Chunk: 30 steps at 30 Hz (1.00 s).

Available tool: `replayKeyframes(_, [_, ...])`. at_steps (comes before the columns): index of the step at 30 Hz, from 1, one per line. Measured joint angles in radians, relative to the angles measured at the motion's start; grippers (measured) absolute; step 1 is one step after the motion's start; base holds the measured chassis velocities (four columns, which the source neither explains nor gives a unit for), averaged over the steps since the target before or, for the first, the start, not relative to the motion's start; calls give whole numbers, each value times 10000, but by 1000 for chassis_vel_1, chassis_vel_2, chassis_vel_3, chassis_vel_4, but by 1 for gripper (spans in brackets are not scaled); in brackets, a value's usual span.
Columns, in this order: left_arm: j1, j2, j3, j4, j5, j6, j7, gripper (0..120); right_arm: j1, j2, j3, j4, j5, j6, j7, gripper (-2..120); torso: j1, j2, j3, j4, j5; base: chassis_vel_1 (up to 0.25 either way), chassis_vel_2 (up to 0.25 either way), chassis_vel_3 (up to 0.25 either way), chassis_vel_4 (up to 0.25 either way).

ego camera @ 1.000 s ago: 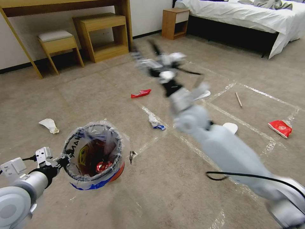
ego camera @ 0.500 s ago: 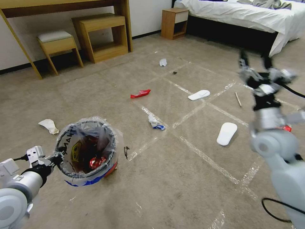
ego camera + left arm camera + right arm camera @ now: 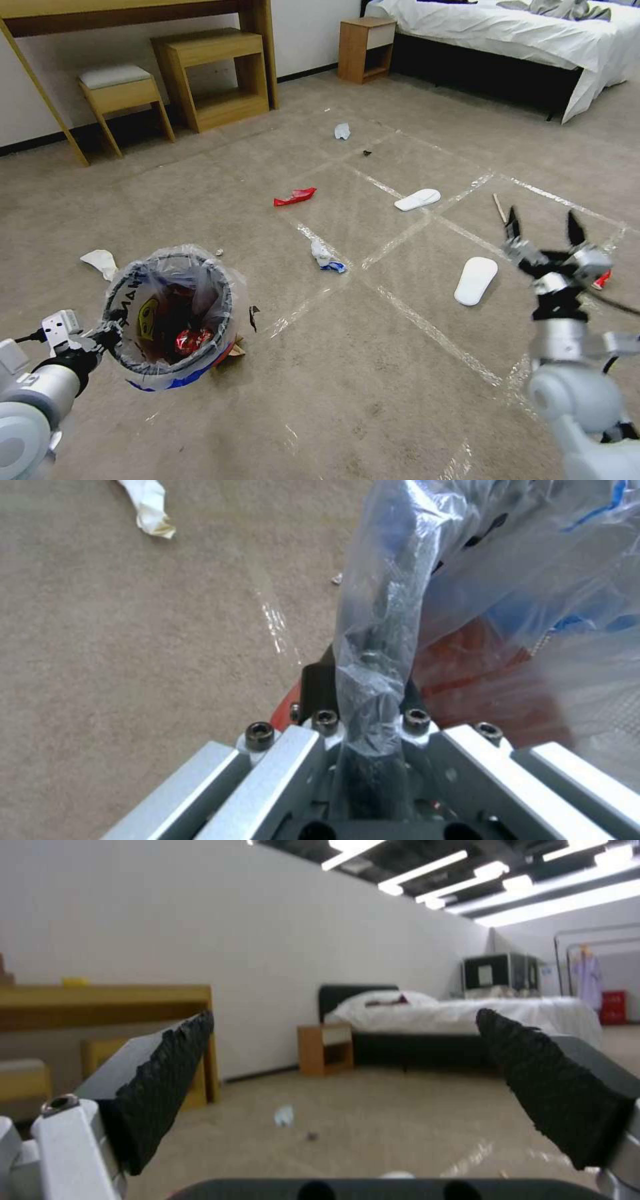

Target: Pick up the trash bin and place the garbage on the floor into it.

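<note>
The trash bin [image 3: 170, 317] hangs from the left gripper [image 3: 110, 331], which is clenched on the left side of its rim; in the left wrist view the plastic liner [image 3: 400, 605] and the dark rim run straight up between the clamped jaws. The bin sits at the robot's lower left, mouth up and tilted slightly, with a red wrapper [image 3: 189, 340] lying inside.

The right gripper [image 3: 541, 230] is released, its two black fingertips [image 3: 167, 1075] spread wide and pointing up and forward, holding nothing. It hovers above the floor on the robot's right. The nearest garbage to it is a white slipper [image 3: 476, 280], just to its left and a little below, lying flat with its long axis running away from the robot and leaning slightly right. Just beyond the gripper's right side a red wrapper [image 3: 602, 279] peeks out, and a thin wooden stick [image 3: 500, 208] lies just ahead of it. The right arm is plainly the nearer one for all three; I judge the slipper would be gripped across its narrow width.

Farther out on the left lie a second slipper [image 3: 417, 199], a white-and-blue wad [image 3: 325, 257], a flat red wrapper [image 3: 295, 196] and a small tissue [image 3: 342, 131]; a white tissue [image 3: 101, 263] lies beyond the bin. The floor [image 3: 373, 400] is beige carpet crossed by strips of clear tape. A wooden stool [image 3: 123, 93], a side cabinet [image 3: 217, 73] and a bed [image 3: 507, 30] stand against the far walls.
</note>
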State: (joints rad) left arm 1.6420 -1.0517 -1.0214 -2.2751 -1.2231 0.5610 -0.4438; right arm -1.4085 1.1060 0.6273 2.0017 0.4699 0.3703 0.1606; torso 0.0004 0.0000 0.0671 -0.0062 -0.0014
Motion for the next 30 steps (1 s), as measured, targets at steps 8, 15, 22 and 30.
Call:
replayKeyframes(8, [11, -217, -135, 141, 150, -85, 141, 1, -308, 842, -740, -1070, -1102, 470, 9, 100, 0, 0, 1, -1, 0, 0, 0, 0, 0])
replayKeyframes(15, [155, -304, -146, 146, 263, -116, 171, 1, -141, 1019, -1043, -1389, -1483, 517, -14, 100, 0, 0, 0, 0, -1, 0, 0, 0, 0])
replayKeyframes(22, [273, -363, -147, 130, 426, -193, 210, 1, -46, 929, -1110, -1403, -1487, 504, -12, 100, 0, 0, 0, 1, 0, -8, 8, 6, -8])
replayKeyframes(30, [267, -358, -128, 232, 473, -227, 235, 1, 34, 941, -1181, -1451, -1478, 503, -16, 99, 0, 1, 2, 0, 0, -59, 54, 62, -56])
